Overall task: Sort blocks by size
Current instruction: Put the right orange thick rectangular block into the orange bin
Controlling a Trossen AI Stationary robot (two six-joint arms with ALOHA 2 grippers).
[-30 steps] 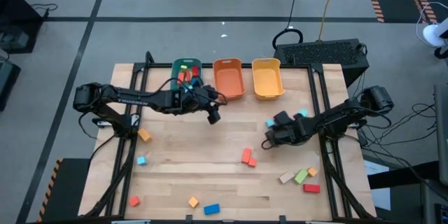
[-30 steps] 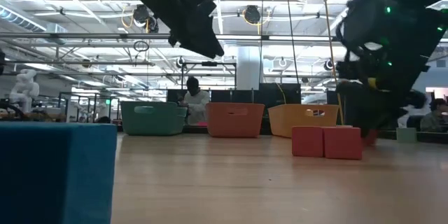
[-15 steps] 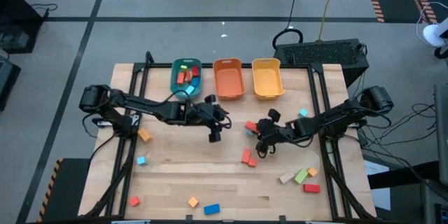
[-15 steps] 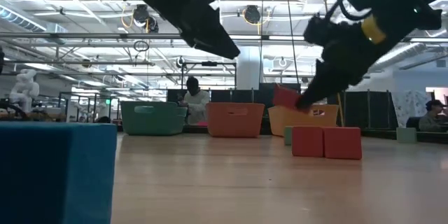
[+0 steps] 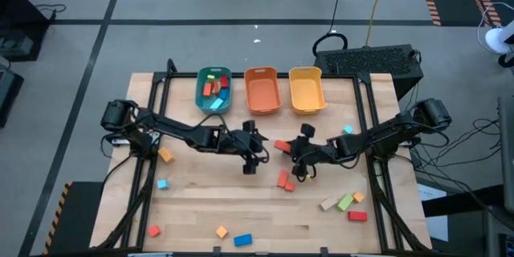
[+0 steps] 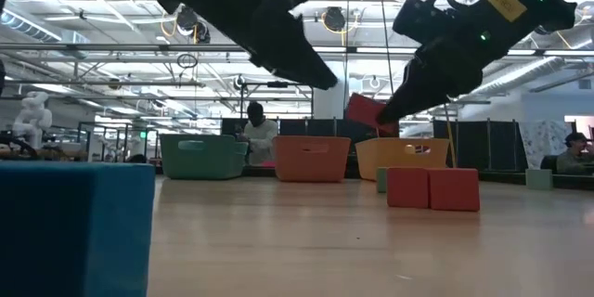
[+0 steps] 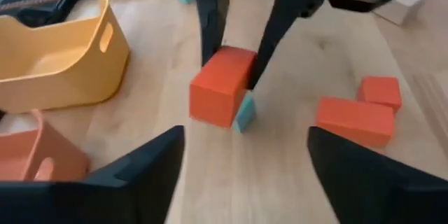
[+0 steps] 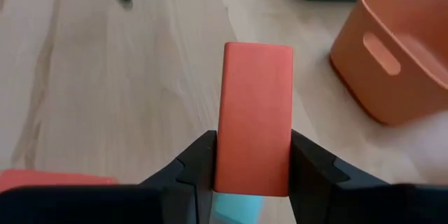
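My right gripper is shut on a red-orange block above the middle of the table; the block also shows in the right wrist view and the low view. A small light blue block lies on the table just under it. My left gripper is open and empty, hanging a little to the left of the held block and facing it. Two red blocks lie side by side just nearer. The teal bin holds several blocks. My right gripper pinches the red-orange block by its two long sides between the two fingers, at one end of the block. The fingers come from the table's right, slanting down. The block sticks out past the fingertips, tilted and lifted clear of the table.
An orange bin and a yellow bin stand beside the teal one at the far edge. Loose blocks lie at the near right, the near edge and the left. A light blue block lies by the right arm.
My right gripper has gone toward the table's left and up, lifting the red-orange block clear of the table. My left gripper has gone from the teal bin toward the table's near edge and right, ending beside the held block.
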